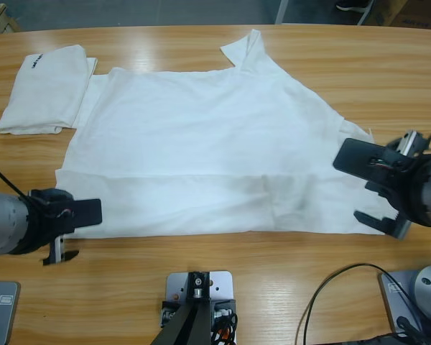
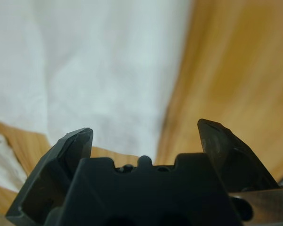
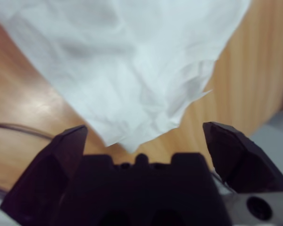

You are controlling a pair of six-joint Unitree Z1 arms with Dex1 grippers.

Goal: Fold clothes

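Two white T-shirts: spread T-shirt (image 1: 201, 158) mid-frame; folded T-shirt (image 1: 44, 88) upper left. Left gripper (image 1: 66, 233) gaping wide lower left; right gripper (image 1: 377, 190) gaping wide at right edge.

Silver-grey arms (image 1: 7, 223), black two-jaw grippers (image 1: 61, 233), black cables (image 1: 330, 287)

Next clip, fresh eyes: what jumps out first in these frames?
A big white T-shirt lies spread over most of the wooden table, its near edge already turned up in a band. The left gripper sits open at the shirt's near-left corner and the right gripper open at its right corner, neither holding cloth. A second T-shirt, already folded, rests at the far left with its black mark showing.
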